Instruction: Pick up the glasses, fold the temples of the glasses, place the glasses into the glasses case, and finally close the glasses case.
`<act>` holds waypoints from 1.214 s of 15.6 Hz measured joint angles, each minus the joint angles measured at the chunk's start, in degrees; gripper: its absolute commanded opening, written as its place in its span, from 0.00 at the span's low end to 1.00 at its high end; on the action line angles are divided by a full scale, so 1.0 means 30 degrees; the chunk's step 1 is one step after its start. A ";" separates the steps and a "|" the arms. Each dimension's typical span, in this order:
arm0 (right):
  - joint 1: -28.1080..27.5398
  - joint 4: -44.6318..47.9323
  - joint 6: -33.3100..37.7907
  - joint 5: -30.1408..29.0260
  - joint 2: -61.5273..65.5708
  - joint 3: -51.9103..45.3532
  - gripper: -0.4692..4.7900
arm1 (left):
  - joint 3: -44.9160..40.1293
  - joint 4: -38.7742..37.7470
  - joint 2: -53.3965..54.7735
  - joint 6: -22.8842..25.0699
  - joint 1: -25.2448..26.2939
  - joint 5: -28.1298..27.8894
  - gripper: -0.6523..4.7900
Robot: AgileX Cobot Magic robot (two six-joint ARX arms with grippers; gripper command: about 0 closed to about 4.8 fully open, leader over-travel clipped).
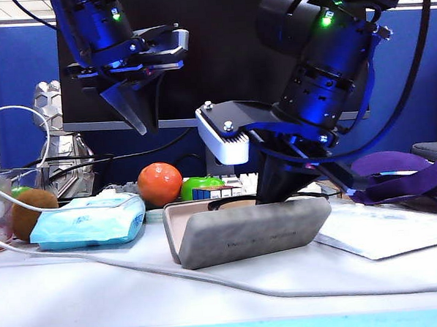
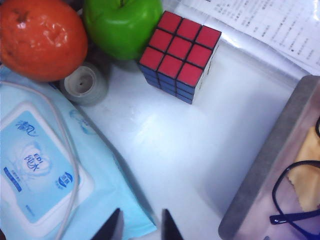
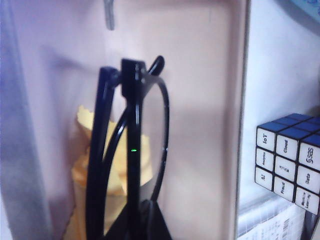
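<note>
Grey felt glasses case (image 1: 251,231) lies open at centre frame on my white table (image 1: 101,294), cream lining showing. My right gripper (image 3: 137,220) dips into it, pinched shut on the black-framed glasses (image 3: 132,150) above a yellow cloth (image 3: 95,165). My left gripper (image 1: 131,113) hangs upper left, jaws narrowly parted, holding nothing, above a light-blue wipes packet (image 1: 86,222).

Office desk, blue partition panels (image 1: 23,64) (cubicle-style), dark monitor (image 1: 227,53), papers (image 1: 387,231)
</note>
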 measured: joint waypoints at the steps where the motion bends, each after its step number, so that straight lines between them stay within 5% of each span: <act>1: 0.0182 -0.0029 0.0000 0.0007 0.0000 -0.0029 0.08 | 0.0000 0.0000 0.0000 0.0000 -0.0007 0.0000 0.32; 4: 0.0656 0.0138 0.0000 0.0058 -0.0015 -0.0685 0.08 | 0.0000 0.0007 0.0000 0.0000 -0.0007 0.0000 0.32; 6: 0.0685 0.0503 0.0007 0.0204 -0.0102 -0.0925 0.32 | 0.0000 -0.0022 0.0000 0.0000 -0.0007 0.0000 0.32; 9: 0.0699 0.0226 0.0656 0.0415 -0.0248 -0.1064 0.50 | 0.0000 -0.0175 0.0000 -0.0007 -0.0007 0.0015 0.32; 15: 0.0699 0.0197 0.3038 0.0721 -0.2623 -0.1056 0.49 | 0.0007 -0.0226 0.0000 -0.0015 -0.0015 0.0350 0.32; 16: 0.0699 0.0124 0.3869 0.0729 -0.2987 -0.1064 0.44 | 0.0007 -0.0379 0.0000 -0.0015 -0.0015 0.0350 0.32; 17: 0.0692 0.0160 0.5442 0.0984 -0.3708 -0.1071 0.21 | 0.0007 -0.0539 0.0000 -0.0007 -0.0015 0.0357 0.32; 18: 0.0692 0.0495 0.7825 0.1756 -0.4503 -0.1064 0.08 | 0.0007 -0.0546 0.0000 -0.0007 -0.0007 0.0357 0.32; 19: 0.0692 0.1027 1.0928 0.3067 -0.5187 -0.1049 0.08 | 0.0007 -0.0503 0.0000 -0.0007 -0.0007 0.0357 0.31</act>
